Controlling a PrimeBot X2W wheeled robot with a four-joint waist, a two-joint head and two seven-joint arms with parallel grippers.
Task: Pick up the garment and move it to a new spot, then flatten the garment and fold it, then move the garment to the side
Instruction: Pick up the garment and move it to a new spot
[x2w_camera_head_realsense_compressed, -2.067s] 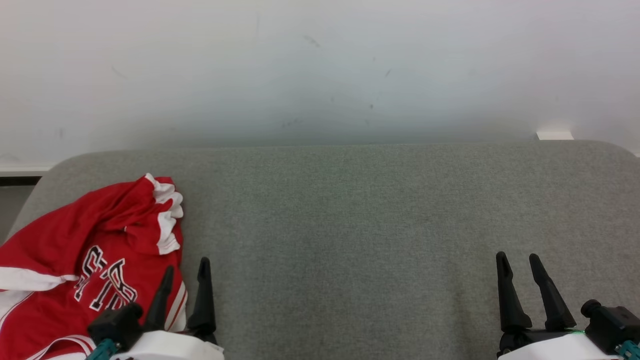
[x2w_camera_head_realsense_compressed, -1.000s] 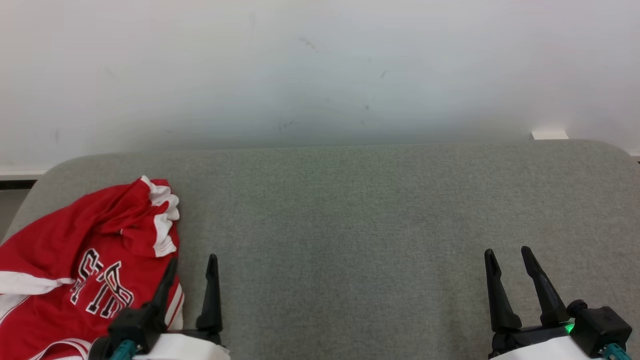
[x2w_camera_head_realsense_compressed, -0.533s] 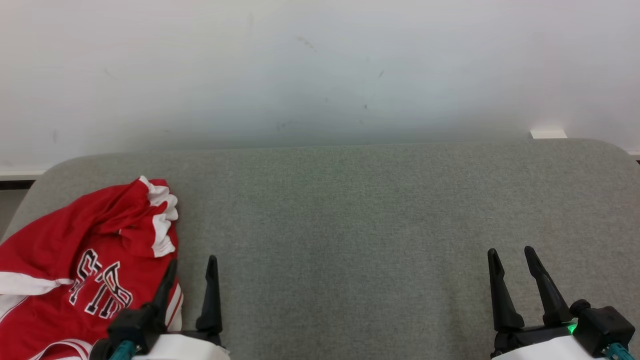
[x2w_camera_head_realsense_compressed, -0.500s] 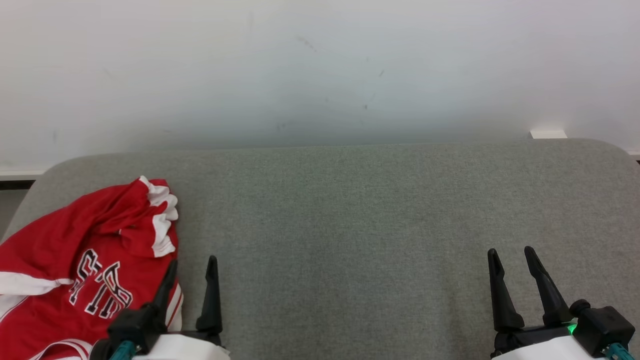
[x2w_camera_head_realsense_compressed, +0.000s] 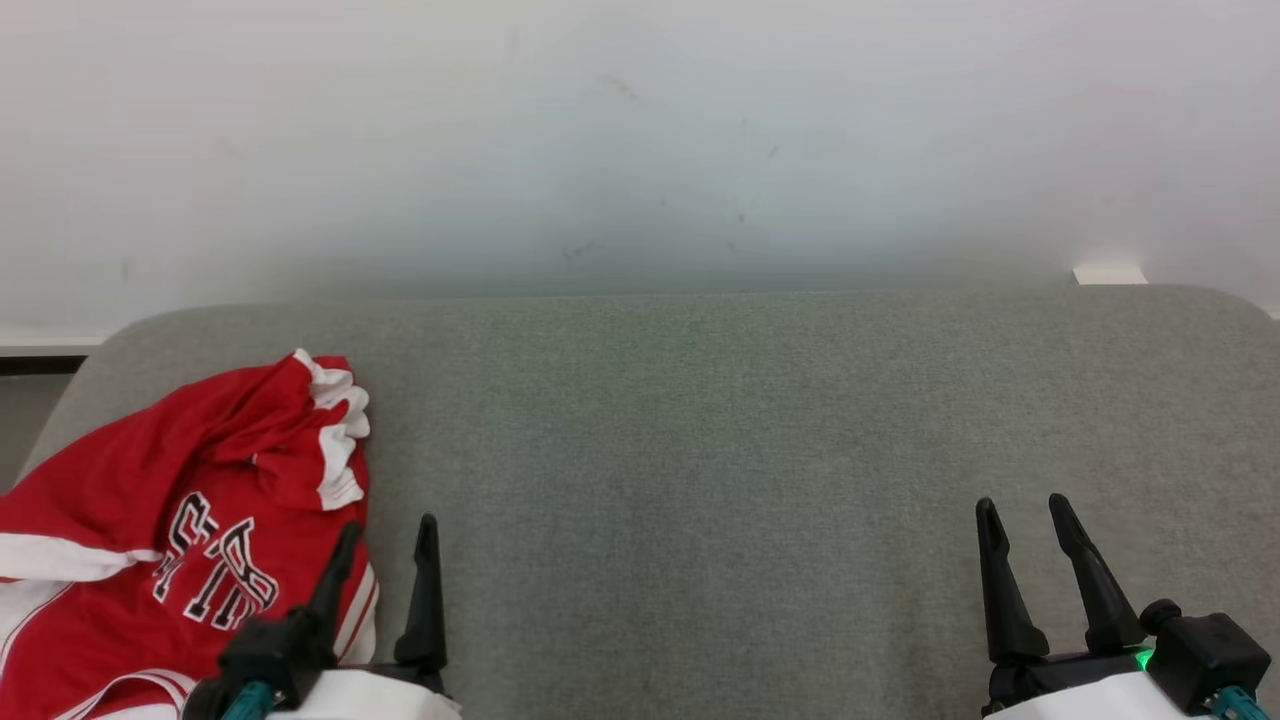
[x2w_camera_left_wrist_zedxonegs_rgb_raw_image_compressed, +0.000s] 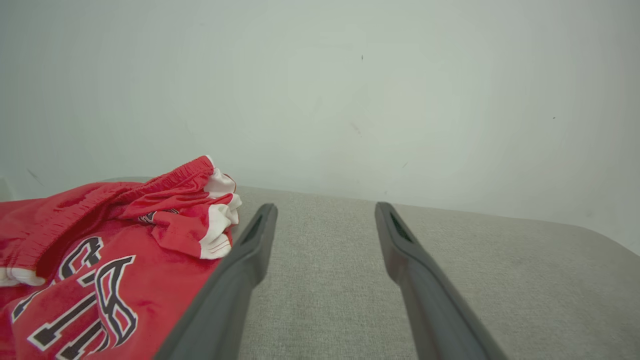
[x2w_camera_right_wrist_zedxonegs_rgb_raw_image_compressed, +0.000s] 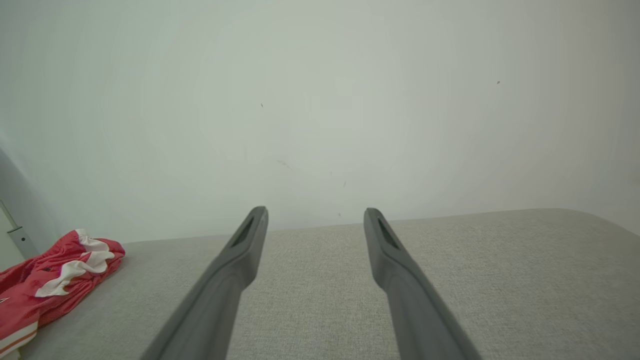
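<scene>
Left pincer (x2w_camera_head_realsense_compressed: 389, 521) nudged rightward, spread, beside garment (x2w_camera_head_realsense_compressed: 150, 480); right pincer (x2w_camera_head_realsense_compressed: 1021, 500) spread too.

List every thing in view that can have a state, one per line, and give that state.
garment, crumpled, not yet folded, lying at the left end of the pad
left gripper, jaws open, empty, beside the garment
right gripper, jaws open, empty, over bare pad

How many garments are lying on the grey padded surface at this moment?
1. The crumpled red garment with white trim and black lettering lies at the left end of the grey fabric surface, beside the left pincer; anything under it is hidden.
</scene>
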